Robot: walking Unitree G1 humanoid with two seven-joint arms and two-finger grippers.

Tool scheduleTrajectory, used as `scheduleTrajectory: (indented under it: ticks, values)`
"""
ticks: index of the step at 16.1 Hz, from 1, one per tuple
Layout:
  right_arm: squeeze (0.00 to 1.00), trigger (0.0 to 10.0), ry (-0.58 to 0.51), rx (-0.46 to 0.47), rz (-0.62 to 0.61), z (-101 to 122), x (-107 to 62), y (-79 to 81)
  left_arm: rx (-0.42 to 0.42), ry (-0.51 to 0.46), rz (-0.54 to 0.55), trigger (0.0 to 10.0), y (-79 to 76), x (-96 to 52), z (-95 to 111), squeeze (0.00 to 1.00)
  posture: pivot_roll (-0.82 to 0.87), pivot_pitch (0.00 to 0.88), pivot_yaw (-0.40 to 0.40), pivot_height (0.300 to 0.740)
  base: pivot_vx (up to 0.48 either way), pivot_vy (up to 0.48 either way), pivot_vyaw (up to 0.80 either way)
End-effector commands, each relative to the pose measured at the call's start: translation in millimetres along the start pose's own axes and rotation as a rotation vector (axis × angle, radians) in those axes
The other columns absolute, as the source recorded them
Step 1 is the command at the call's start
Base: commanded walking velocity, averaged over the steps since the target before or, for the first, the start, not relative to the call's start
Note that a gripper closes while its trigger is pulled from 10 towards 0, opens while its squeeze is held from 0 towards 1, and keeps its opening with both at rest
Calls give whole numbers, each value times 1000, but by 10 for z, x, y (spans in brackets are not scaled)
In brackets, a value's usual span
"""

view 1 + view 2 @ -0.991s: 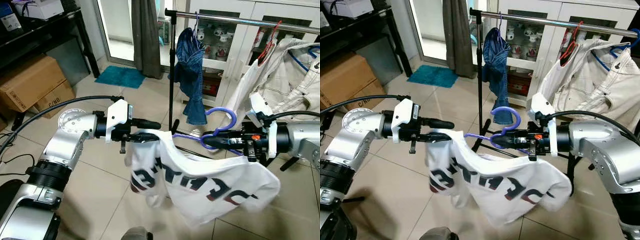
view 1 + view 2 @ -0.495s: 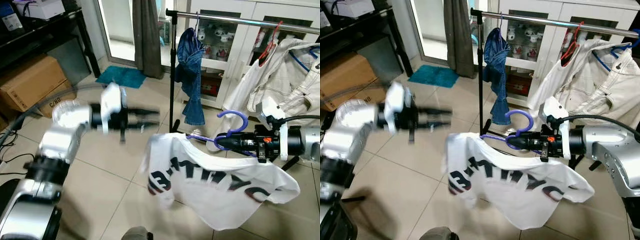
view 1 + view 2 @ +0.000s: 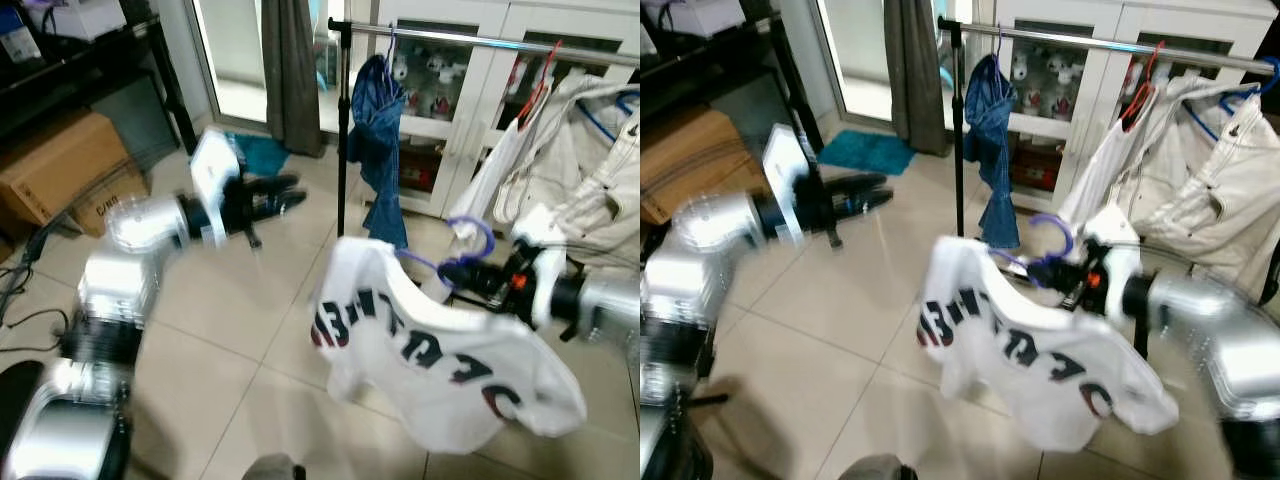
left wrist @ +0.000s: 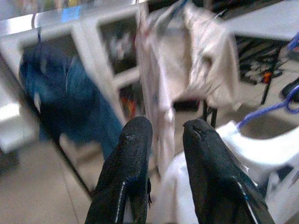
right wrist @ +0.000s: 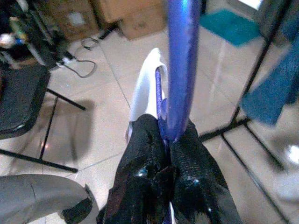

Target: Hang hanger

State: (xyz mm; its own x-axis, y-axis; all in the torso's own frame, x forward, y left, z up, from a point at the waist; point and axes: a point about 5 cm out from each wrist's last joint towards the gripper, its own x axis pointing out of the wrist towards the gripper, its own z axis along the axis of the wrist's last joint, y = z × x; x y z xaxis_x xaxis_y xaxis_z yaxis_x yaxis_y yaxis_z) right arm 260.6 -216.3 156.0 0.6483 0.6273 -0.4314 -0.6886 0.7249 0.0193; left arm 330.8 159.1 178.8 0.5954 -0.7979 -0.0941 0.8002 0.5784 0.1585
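Purple hanger (image 3: 468, 236); white T-shirt (image 3: 430, 350), black-and-red lettering. Blue denim garment (image 3: 380, 130). Cream jacket (image 3: 590, 160). Teal mat (image 3: 866, 152). Brown cardboard boxes (image 3: 60, 165). Beige floor tiles (image 3: 230, 340).

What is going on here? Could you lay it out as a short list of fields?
carried item: white T-shirt on a purple hanger
right gripper: shut on the hanger's neck
left gripper: off to the left, holding nothing, fingers slightly apart
target: clothes rail ahead
already hanging: blue denim garment, cream jacket
picture quality: blurred
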Motion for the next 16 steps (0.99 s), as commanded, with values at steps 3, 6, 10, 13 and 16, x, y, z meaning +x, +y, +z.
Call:
scheduleTrajectory:
  ticks: [3, 6, 10, 13, 16]
  values:
    - [0, 0, -100, 129, -255, -85, 30, 77, -43, 61, 224, 10000, -240, 60, -236, 0, 98, 0, 60, 740, 0, 0, 0]
    - [0, 4824, -208, 277, -505, -263, 75, 108, -80, 34, 342, 10000, -407, 67, -334, 0, 100, 0, 65, 740, 0, 0, 0]
    - [0, 10000, -347, 327, -619, -291, 104, 212, -67, 32, 369, 10000, -651, 164, -347, 0, 97, 0, 86, 740, 0, 0, 0]
    - [0, 10000, -349, 219, -565, -158, 205, 321, -133, 48, 328, 10000, -662, 214, -375, 0, 75, 0, 104, 740, 0, 0, 0]
    - [0, 10000, -349, 170, -618, -139, 196, 277, -150, 47, 401, 10000, -610, 188, -387, 0, 72, 0, 91, 740, 0, 0, 0]
